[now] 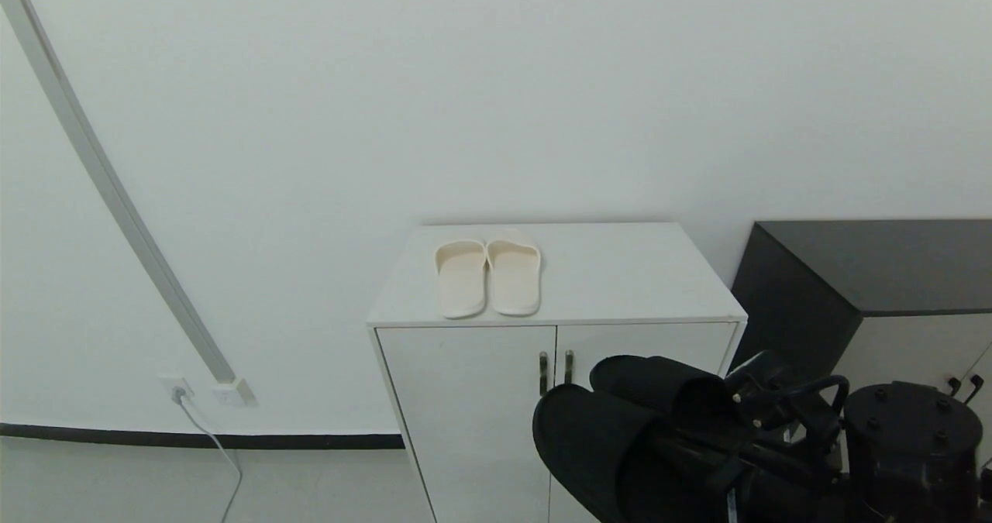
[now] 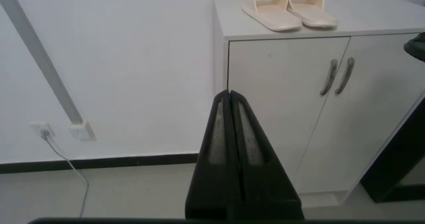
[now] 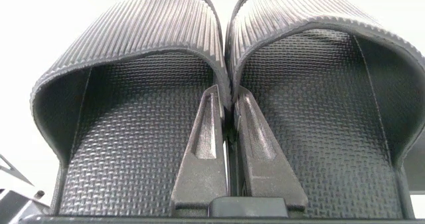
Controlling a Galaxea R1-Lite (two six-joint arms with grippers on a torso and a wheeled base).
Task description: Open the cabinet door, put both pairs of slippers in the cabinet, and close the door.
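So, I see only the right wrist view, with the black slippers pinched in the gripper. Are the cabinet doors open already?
Observer: No. In the head view both doors of the cabinet are shut, and the two handles meet in the middle. The black slippers hang before the right door.
Operator: And the other pair, where is it?
Observer: The cream slippers lie side by side on the cabinet top, toward its left front edge.
Operator: Is the other arm free?
Observer: Yes. The left gripper is shut and holds nothing. It points toward the left door without touching it.
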